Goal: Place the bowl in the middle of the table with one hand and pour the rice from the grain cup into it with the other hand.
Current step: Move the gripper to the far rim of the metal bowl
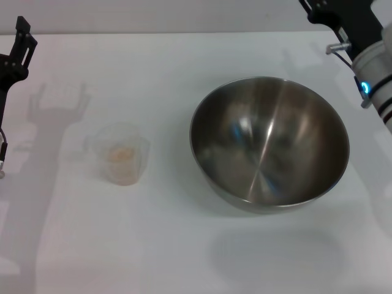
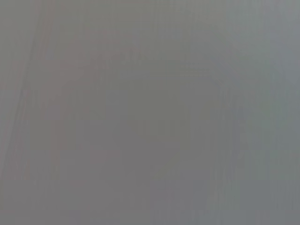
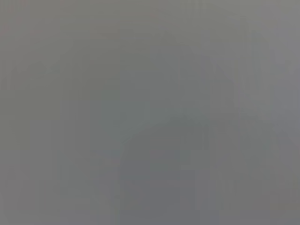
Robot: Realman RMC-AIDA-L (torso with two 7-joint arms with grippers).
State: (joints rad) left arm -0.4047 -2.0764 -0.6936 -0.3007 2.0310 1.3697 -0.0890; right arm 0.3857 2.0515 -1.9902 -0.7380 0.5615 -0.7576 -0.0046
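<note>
Two obstacles stand on the plain white tabletop (image 1: 196, 257). The large round stainless-steel mixing bowl (image 1: 269, 144) occupies the right half, its rim near the right edge. The small clear plastic measuring cup (image 1: 122, 153), holding pale beige rice grains (image 1: 120, 154), stands well apart to its left. A bare lane runs between them; the near strip and the far strip are likewise open. Both wrist views show only uniform grey.
</note>
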